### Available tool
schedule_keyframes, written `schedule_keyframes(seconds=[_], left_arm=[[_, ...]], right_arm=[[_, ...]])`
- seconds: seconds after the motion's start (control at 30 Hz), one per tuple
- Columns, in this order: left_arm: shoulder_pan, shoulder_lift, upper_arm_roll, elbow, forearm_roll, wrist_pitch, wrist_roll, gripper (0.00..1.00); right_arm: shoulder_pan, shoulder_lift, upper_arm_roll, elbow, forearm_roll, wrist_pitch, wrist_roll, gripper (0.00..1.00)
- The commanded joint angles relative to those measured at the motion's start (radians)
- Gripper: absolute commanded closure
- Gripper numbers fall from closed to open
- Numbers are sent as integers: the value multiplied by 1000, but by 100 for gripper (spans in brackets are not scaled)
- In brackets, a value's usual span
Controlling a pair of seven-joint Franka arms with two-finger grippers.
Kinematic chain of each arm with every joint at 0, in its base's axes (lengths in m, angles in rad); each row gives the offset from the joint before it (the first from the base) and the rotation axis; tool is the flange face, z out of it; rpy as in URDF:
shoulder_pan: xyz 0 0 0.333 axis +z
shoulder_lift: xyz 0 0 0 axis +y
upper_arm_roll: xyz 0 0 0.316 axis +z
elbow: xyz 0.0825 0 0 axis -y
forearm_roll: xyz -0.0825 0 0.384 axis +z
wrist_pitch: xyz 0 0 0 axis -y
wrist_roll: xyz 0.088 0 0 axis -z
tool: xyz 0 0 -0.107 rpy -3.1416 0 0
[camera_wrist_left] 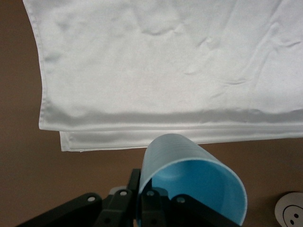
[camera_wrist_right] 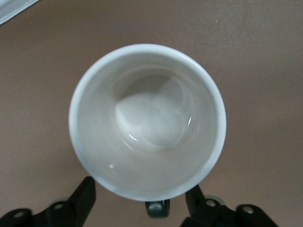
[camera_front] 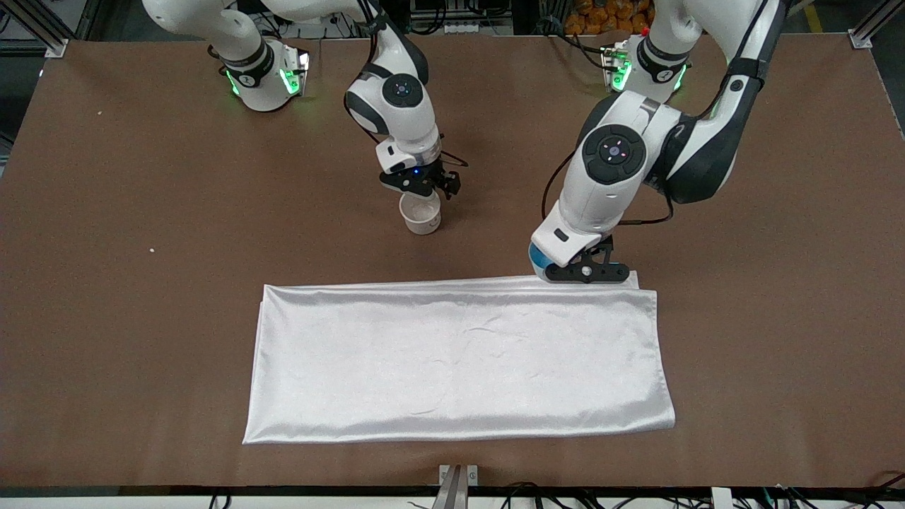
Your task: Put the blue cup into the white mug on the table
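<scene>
Pinching the blue cup [camera_wrist_left: 191,182] by its wall, the left gripper [camera_front: 588,271] hung over the white cloth's [camera_front: 459,360] edge. The right gripper [camera_front: 423,185], fingers spread, straddled the upright white mug [camera_front: 421,213] on the desk [camera_front: 141,297], toward the right arm's end.

The white mug [camera_front: 421,213] stands upright on the table [camera_front: 141,318], mouth up, near the table's middle and farther from the front camera than the white cloth. Its interior is off-white, glossy and empty; a small dark handle [camera_wrist_right: 157,208] projects from its wall.

The blue cup [camera_wrist_left: 194,182] is off the table, held about upright with its open mouth turned up. Its inside is bright blue, its outer wall a paler, translucent blue. It hangs over bare table just beside the cloth's edge, toward the left arm's end.
</scene>
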Motion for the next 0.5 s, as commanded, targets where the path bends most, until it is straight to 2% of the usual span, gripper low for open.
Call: schedule_keyframes(seconds=[0.0,0.23,0.47], left_arm=[[-3,-14,-12,0,-19,-10,-30,100],[-3,-19,-38,0,-20,-10,-63,100],[-3,-25,-72,3,-43,-10,-126,100]], right_arm=[[9,-74,-6,27,-12,-121,21,0],[-34,-114,-9,140,-20,-386,-94,0],[-156,-113,-9,227,-20,-505,-282,0]])
